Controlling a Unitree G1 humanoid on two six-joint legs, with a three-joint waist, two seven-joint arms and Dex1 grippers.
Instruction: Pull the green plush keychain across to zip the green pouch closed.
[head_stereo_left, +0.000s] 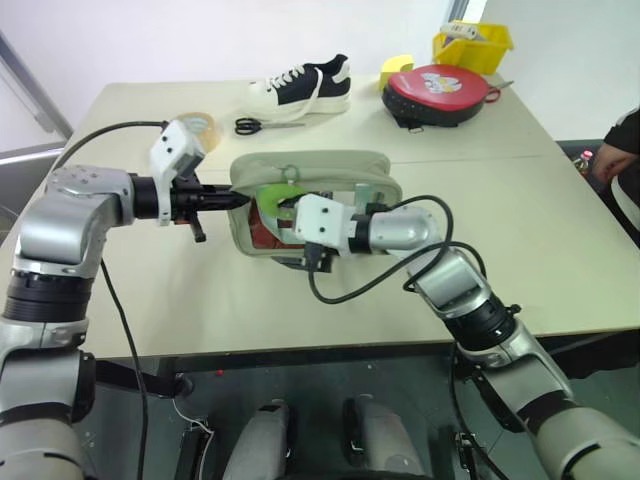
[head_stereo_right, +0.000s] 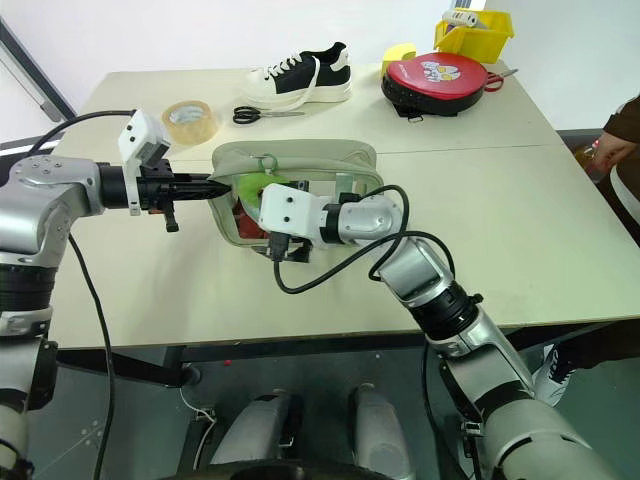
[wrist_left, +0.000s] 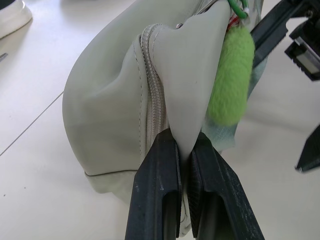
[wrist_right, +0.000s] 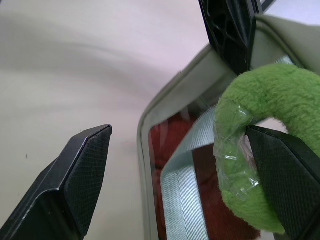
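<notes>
The pale sage-green boxy fabric pouch (head_stereo_left: 310, 170) with a clear plastic window sits near the middle of the beige bench (head_stereo_left: 150, 290), its top zipper running along the upper edge. The left gripper (head_stereo_left: 240, 199) reaches in level from the left, and its 2 black jaws are pinched tight on a fold of the pouch's fabric at the left end, right beside the zipper track, as the left wrist view shows. The small lime-green plush ring keychain (head_stereo_left: 275, 195) hangs at that same left end of the pouch, over the window side, with a red item visible inside through the plastic. The right gripper (head_stereo_right: 252, 205) comes in from the right across the front of the pouch, and its jaws stand wide apart; in the right wrist view 1 jaw sits inside the plush ring's opening against its pale centre while the other hangs well clear over the bench, so nothing is clamped. At the far side of the bench lie a black-and-white sneaker (head_stereo_left: 300, 85), black-handled scissors (head_stereo_left: 262, 125), a yellowish tape roll (head_stereo_right: 190, 120), a round red case (head_stereo_left: 437, 92) and a yellow bin (head_stereo_left: 472, 45). A person's arm (head_stereo_left: 615, 165) shows at the right edge.
</notes>
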